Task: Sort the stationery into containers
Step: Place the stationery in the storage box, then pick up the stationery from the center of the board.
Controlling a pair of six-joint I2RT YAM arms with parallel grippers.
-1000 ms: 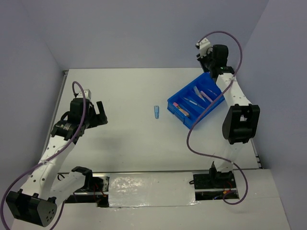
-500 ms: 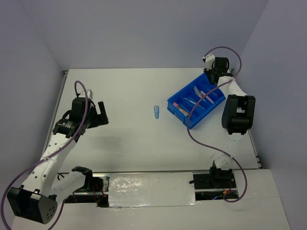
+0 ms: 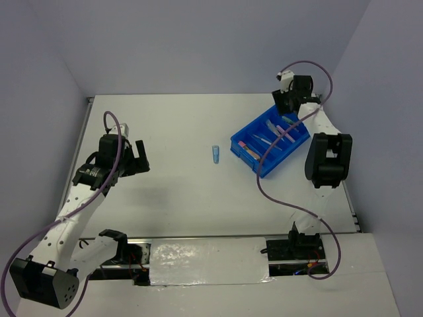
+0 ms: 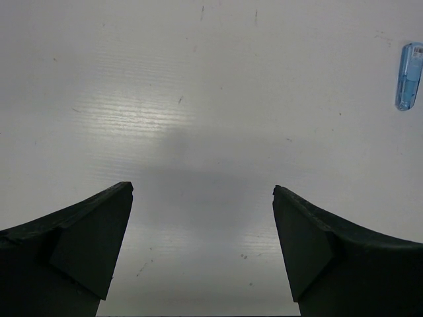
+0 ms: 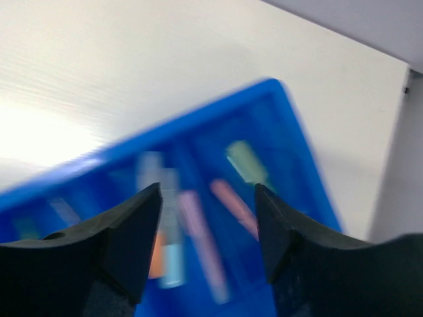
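Observation:
The blue divided tray (image 3: 267, 170) sits at the right of the table and holds several pens. My right gripper (image 3: 281, 106) hovers over its far end, open, with nothing between the fingers. The right wrist view is blurred, but below the right gripper (image 5: 208, 191) it shows the tray (image 5: 277, 89) with a green pen (image 5: 246, 162), a pink pen (image 5: 234, 205), a lilac pen (image 5: 198, 231) and a light blue one (image 5: 168, 224). One light blue pen (image 3: 215, 154) lies alone mid-table, also seen as the pen (image 4: 409, 76) far right in the left wrist view. My left gripper (image 3: 135, 158), (image 4: 201, 191) is open over bare table.
The white table (image 3: 178, 191) is walled by lilac panels at the left, back and right. The tray lies close to the right edge. Cables loop from both arms, and the right arm's elbow (image 3: 325, 158) hangs beside the tray.
My right gripper came down from above the far right corner to the tray's far end, and its jaws widened. The left arm barely shifted.

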